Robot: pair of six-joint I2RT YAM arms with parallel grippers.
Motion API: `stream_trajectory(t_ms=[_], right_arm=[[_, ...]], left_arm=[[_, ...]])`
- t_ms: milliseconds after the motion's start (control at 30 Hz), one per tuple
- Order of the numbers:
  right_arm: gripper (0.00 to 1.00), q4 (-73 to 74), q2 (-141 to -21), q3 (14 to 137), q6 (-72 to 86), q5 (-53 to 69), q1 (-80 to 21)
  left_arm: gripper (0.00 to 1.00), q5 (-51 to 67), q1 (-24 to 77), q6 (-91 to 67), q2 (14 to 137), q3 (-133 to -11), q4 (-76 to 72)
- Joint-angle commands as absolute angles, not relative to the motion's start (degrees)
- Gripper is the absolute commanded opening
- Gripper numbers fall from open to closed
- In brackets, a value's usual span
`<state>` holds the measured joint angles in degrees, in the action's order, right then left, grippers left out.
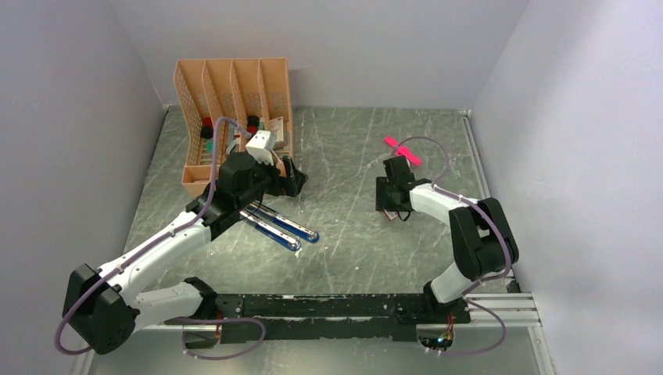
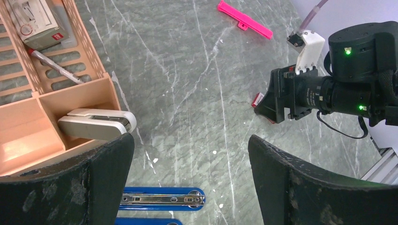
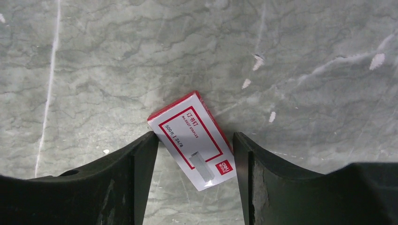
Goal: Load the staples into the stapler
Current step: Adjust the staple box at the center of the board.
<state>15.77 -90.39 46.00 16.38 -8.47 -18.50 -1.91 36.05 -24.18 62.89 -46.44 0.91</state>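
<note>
Two blue strips lie side by side on the table, the metal channel of one showing in the left wrist view (image 2: 162, 199). My left gripper (image 1: 293, 181) hovers just beyond them, open and empty (image 2: 190, 140). The small red-and-white staple box (image 3: 192, 140) lies flat and askew on the table. My right gripper (image 3: 195, 136) is open, low over the box, with one finger on each side of it; the left fingertip (image 3: 149, 140) is at the box's corner. In the top view the right gripper (image 1: 388, 205) hides most of the box. No loose staple strips show.
An orange divider rack (image 1: 234, 117) stands at the back left, holding a white stapler (image 2: 96, 124), a box and pens. A bright pink plastic stick (image 1: 403, 150) lies behind the right gripper. Walls enclose the table on three sides.
</note>
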Motion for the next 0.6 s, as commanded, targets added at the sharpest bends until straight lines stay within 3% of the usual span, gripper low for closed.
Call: stream_trajectory(t_ms=[0, 300, 567], right_arm=[[0.62, 19.2, -92.3, 47.5, 14.3, -10.4, -20.4], [0.35, 19.5, -93.6, 48.5, 11.8, -8.5, -23.7], [0.33, 16.3, -99.8, 52.6, 3.5, -4.0, -31.8]], left_arm=[[0.95, 0.3, 35.7, -23.3, 63.3, -48.2, 1.2], [0.95, 0.2, 35.7, -22.6, 63.4, -49.3, 2.3], [0.95, -0.9, 33.5, -23.5, 64.9, -52.5, 4.5]])
